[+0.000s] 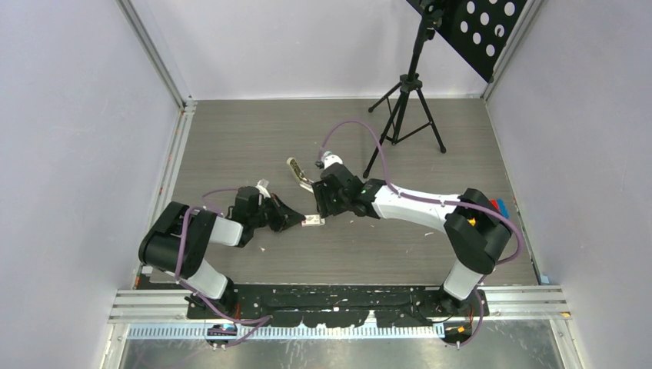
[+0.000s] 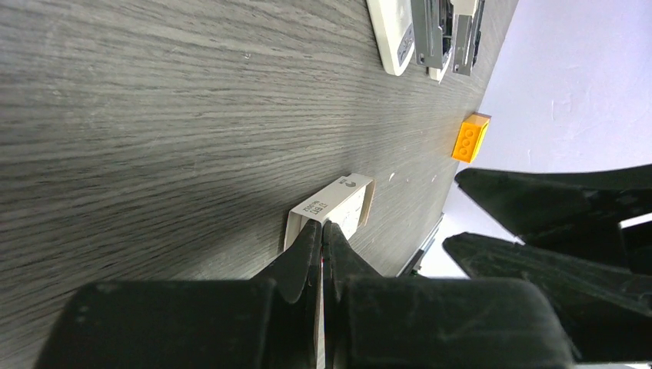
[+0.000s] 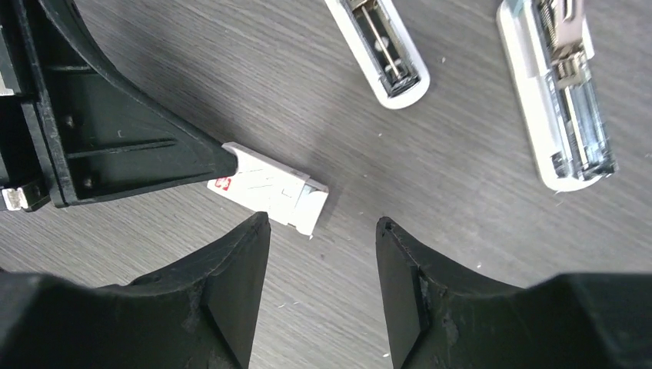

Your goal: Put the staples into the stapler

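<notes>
The staples are a small flat white cardboard box [image 1: 312, 221] with a reddish mark, lying on the grey wood-grain table. It also shows in the left wrist view [image 2: 342, 204] and the right wrist view [image 3: 269, 188]. My left gripper [image 2: 323, 227] is shut on the box's near edge; its black fingers [image 3: 138, 146] reach in from the left. My right gripper [image 3: 323, 223] is open and empty, hovering just over the box's other end. An open white stapler [image 3: 384, 50] shows its metal channel, and a second open white stapler part [image 3: 561, 100] lies to its right.
The stapler [image 1: 298, 172] lies just beyond the grippers in the top view. An orange toy brick [image 2: 470, 138] lies on the table past the box. A black tripod [image 1: 407, 100] stands at the back right. Small red and blue items [image 1: 500, 206] sit at the right edge.
</notes>
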`<state>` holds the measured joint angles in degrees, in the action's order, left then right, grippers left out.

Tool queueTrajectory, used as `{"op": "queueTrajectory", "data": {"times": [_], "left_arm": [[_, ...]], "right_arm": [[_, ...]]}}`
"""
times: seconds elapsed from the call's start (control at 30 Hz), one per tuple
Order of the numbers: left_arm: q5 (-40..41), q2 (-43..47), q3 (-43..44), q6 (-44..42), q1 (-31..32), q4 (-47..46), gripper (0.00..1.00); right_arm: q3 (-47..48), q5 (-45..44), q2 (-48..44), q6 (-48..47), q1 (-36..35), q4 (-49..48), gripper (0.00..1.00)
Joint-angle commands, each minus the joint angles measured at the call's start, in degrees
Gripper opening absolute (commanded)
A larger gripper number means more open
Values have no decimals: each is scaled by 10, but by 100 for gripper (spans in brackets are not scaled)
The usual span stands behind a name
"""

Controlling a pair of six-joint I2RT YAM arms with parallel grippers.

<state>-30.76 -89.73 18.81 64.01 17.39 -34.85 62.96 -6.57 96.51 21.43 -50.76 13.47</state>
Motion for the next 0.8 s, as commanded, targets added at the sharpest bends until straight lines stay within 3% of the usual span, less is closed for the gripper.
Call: {"op": "queueTrajectory", "data": {"times": [0.0, 0.47, 0.77], "left_arm": [[-7, 6, 11, -21, 2, 24, 0], [-7, 11, 11, -24, 2, 27, 0], [-6, 5, 8, -23, 2, 21, 2]], "right_arm": [[8, -57, 10, 82, -21, -2, 56], [8, -59, 53, 101, -26, -7, 45], [11, -37, 68, 113, -26, -28, 44]]}}
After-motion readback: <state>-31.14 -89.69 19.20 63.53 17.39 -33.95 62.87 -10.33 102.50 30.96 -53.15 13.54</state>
